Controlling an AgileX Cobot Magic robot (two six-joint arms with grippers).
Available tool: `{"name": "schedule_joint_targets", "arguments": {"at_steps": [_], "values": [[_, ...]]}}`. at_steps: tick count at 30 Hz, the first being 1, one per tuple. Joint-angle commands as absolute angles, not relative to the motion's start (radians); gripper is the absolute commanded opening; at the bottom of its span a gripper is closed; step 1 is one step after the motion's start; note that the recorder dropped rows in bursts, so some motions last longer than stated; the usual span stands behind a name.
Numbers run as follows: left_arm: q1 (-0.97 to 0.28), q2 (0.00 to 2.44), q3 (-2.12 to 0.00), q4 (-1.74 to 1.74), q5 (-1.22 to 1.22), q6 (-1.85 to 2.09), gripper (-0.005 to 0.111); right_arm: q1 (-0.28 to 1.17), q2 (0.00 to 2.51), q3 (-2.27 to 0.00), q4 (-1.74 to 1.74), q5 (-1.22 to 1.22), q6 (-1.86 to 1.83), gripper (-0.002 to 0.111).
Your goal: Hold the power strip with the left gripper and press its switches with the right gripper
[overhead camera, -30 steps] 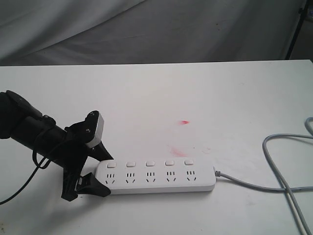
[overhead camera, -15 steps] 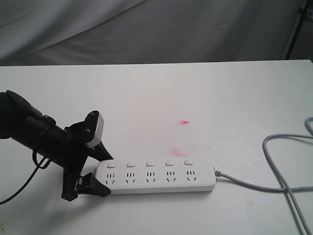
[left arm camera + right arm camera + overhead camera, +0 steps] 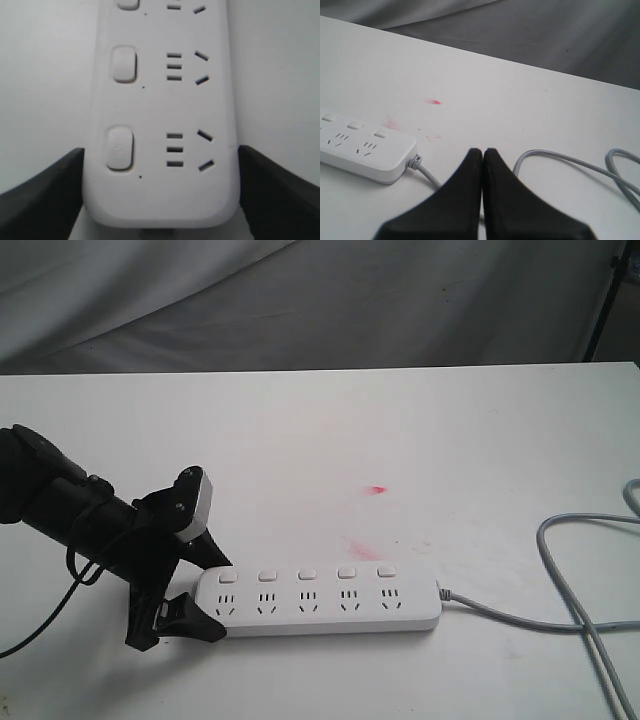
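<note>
Beside power strip (image 3: 320, 602), cord (image 3: 541, 536), red smear (image 3: 377, 489)

The power strip (image 3: 320, 600) lay lengthwise near the front of the bench (image 3: 400, 440), its switches (image 3: 307, 574) along the far side. The left hand (image 3: 215, 595) clasped its left end; the cord (image 3: 560, 570) trailed off right.

No change can be made out: the power strip (image 3: 318, 602) has not been shifted on the desk (image 3: 400, 440), nor have the fingers (image 3: 195, 621) of the left gripper (image 3: 216, 597) been moved at its end.
</note>
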State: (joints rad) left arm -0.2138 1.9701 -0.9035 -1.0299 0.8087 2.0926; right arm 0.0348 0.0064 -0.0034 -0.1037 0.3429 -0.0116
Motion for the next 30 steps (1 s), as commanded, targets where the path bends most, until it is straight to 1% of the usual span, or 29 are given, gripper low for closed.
{"name": "schedule_joint_targets", "arguments": {"at_steps": [1, 24, 30], "values": [[-0.220, 1.968, -0.899, -1.038, 0.807, 2.094, 0.000, 0.037, 0.000, 0.000, -0.098, 0.340, -0.011, 0.000], [-0.220, 1.968, -0.899, -1.038, 0.807, 2.094, 0.000, 0.037, 0.000, 0.000, -0.109, 0.338, -0.020, 0.000], [-0.220, 1.968, -0.899, -1.038, 0.807, 2.094, 0.000, 0.037, 0.000, 0.000, -0.212, 0.210, -0.022, 0.000]]}}
